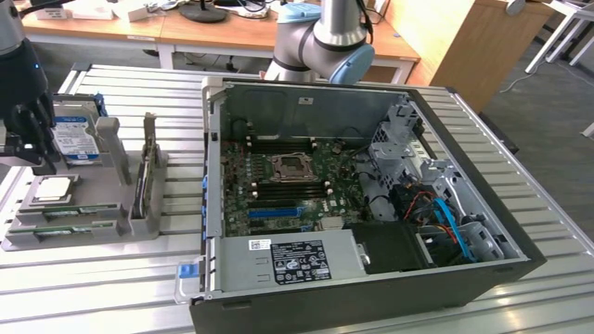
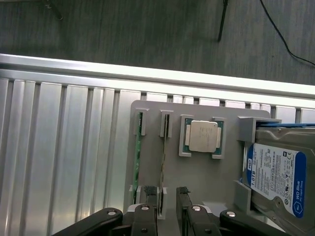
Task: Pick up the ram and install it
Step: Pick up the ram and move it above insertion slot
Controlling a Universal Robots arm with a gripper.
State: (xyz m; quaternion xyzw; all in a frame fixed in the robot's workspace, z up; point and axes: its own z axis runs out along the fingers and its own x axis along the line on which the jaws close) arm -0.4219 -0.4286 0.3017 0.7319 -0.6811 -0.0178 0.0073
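The gripper hangs over one end of the grey moulded holder, its two black, bolt-studded fingers spread apart and gripping nothing. The ram stands in its slot, seen edge-on as a thin line, and lines up with the gap; whether a finger touches it I cannot tell. A second stick with a greener edge stands parallel, just beside it. On the ram's other side a square processor with a dull metal lid lies flat in corner brackets, and past it is a hard drive with a blue-and-white label. The holder sits on a ribbed aluminium table. The exterior view adds the sticks' long green sides, a tall card upright in the holder, and, to the exterior view's right, an open steel computer case with its green motherboard.
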